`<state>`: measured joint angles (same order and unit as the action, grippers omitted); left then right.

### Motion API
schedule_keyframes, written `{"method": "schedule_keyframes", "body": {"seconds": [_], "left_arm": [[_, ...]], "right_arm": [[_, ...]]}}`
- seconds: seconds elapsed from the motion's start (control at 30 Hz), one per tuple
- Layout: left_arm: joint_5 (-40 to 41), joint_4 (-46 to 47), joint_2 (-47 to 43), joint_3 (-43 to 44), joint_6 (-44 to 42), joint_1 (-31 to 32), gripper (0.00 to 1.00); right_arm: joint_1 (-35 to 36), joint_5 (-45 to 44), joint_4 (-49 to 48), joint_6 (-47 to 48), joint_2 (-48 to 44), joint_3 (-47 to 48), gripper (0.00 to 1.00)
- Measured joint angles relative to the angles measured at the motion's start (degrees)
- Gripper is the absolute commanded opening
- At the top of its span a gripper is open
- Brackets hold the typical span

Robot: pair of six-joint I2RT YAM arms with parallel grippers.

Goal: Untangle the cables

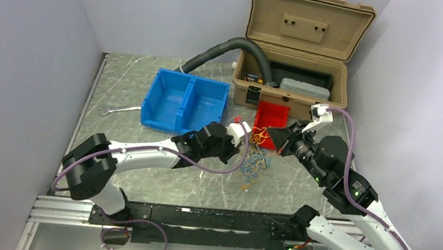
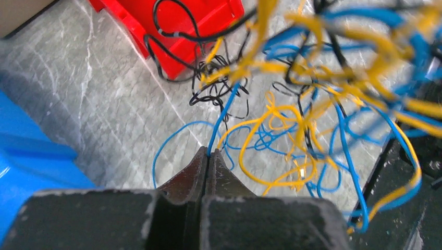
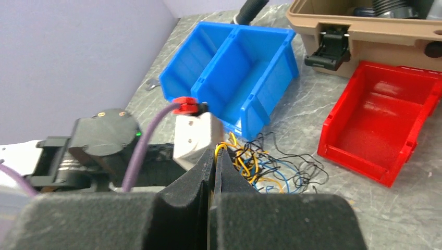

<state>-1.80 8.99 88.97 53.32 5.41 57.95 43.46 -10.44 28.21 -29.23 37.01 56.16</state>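
Note:
The cables (image 1: 254,162) are a loose tangle of thin yellow, blue and black wires on the grey table between the two arms. In the left wrist view the tangle (image 2: 292,120) spreads ahead and partly hangs in the air above the table. My left gripper (image 2: 208,153) is shut on a blue cable (image 2: 221,117) that rises from its tips into the knot. My right gripper (image 3: 215,152) is shut on a yellow cable (image 3: 229,148) at the top of the tangle (image 3: 266,166). From above, the left gripper (image 1: 242,146) and right gripper (image 1: 269,136) face each other across the bundle.
A red bin (image 1: 271,116) lies just behind the tangle and a blue double bin (image 1: 185,102) to its left. An open tan toolbox (image 1: 293,58) with a grey corrugated hose (image 1: 226,49) stands at the back. A wrench (image 1: 119,110) lies far left.

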Motion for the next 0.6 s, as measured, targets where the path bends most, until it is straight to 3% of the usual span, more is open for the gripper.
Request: {"method": "schedule_keyframes", "body": {"seconds": [0.17, 0.33, 0.43, 0.6], "left_arm": [[1.9, -2.9, -8.3, -3.8, 1.4, -0.1, 0.00], [2.8, -7.4, -18.4, -6.4, 6.7, -2.5, 0.00], [2.1, -11.0, -24.7, -9.4, 11.1, -7.3, 0.00], [-3.0, -18.5, -33.8, -15.1, 18.4, -24.0, 0.00]], "right_arm": [[0.0, -6.2, 0.4, -0.9, -2.4, -2.9, 0.00], [0.0, -21.4, 7.4, -4.9, -3.8, -7.3, 0.00], [0.0, -30.3, 13.6, -9.7, -3.9, -8.9, 0.00], [-0.1, -38.7, 19.4, -14.0, -5.9, -11.1, 0.00]]}}
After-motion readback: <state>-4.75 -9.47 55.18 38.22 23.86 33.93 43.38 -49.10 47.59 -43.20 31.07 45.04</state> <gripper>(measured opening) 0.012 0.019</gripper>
